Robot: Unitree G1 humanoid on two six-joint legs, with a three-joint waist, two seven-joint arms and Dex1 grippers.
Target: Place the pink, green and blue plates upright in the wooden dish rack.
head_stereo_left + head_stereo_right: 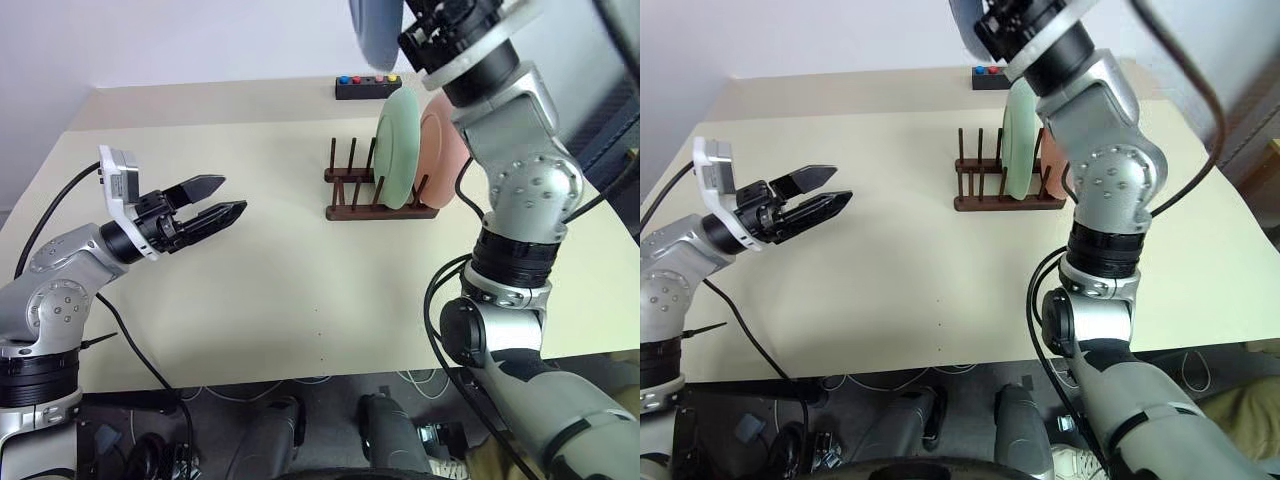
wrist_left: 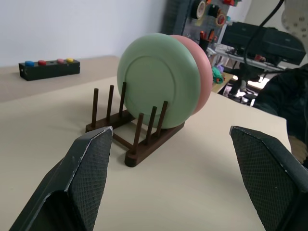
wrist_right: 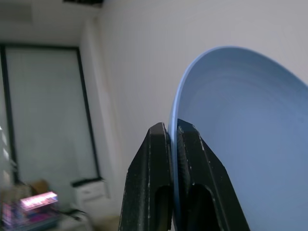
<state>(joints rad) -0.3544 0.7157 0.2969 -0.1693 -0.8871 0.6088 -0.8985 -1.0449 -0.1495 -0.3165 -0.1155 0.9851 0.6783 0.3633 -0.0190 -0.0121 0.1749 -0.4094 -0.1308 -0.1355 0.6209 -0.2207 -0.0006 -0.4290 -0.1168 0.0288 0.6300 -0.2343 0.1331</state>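
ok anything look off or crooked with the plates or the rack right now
Nothing stands out. The green plate and pink plate stand upright in the wooden dish rack, and the right gripper pinches the blue plate by its rim.

A cream table (image 1: 250, 300) carries the wooden dish rack (image 1: 352, 190) and a black button box (image 1: 367, 87) behind it

No text, label, brand, number or sign could be read anywhere, neither on the plates, the rack, the black button box (image 1: 367, 87) at the table's far edge, nor the background clutter.
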